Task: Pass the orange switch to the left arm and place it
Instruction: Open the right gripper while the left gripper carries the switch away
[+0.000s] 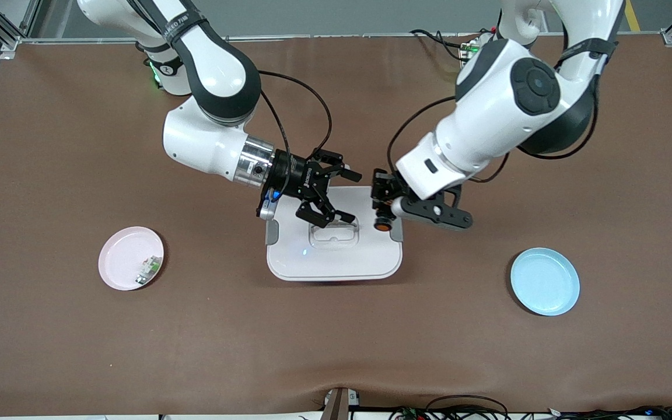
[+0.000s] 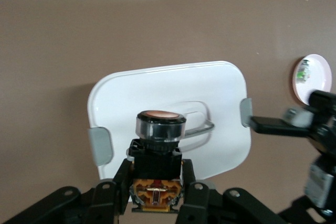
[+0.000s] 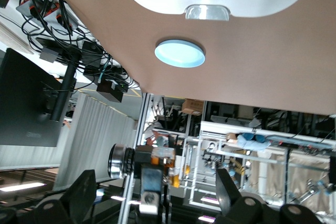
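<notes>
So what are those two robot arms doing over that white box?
The left gripper is shut on the orange switch, holding it up over the box. The right gripper hangs open beside it, also over the box. A pink plate with a small white-and-green part lies toward the right arm's end of the table, and a light-blue plate toward the left arm's end.

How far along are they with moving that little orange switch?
About halfway, it seems. The left gripper holds the switch over the box; the right gripper is open beside it. Nothing lies on the blue plate, perhaps its destination.
</notes>
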Motion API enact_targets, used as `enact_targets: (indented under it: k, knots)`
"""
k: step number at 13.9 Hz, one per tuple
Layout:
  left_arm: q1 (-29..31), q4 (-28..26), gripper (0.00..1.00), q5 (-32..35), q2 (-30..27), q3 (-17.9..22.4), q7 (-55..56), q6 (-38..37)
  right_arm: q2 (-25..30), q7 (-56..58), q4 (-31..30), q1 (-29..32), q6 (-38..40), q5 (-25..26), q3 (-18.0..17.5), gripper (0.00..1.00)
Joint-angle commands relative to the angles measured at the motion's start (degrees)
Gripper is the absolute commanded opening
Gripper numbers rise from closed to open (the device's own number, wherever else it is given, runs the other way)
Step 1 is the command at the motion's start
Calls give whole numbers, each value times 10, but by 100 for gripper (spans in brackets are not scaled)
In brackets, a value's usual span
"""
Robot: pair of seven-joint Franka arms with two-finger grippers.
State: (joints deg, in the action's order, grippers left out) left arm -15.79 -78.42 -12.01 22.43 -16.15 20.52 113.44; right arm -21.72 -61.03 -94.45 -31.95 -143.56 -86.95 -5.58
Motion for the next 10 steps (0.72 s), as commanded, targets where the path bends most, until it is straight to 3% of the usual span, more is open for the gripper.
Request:
enact_targets:
  k: [1, 3, 7, 10]
  knots:
    - [33, -2, 0, 15, -12, 0, -9, -39, 5, 48, -19, 15, 34, 41, -4, 100]
    - [72, -4, 0, 23, -12, -1, -28, -60, 6, 95, -31, 23, 74, 91, -1, 100]
    - [133, -6, 0, 30, -12, 0, -78, -112, 5, 115, -34, 59, 137, 243, -1, 100]
    - [166, -13, 0, 90, -12, -1, -172, -135, 9, 172, -50, 88, 186, 364, -1, 100]
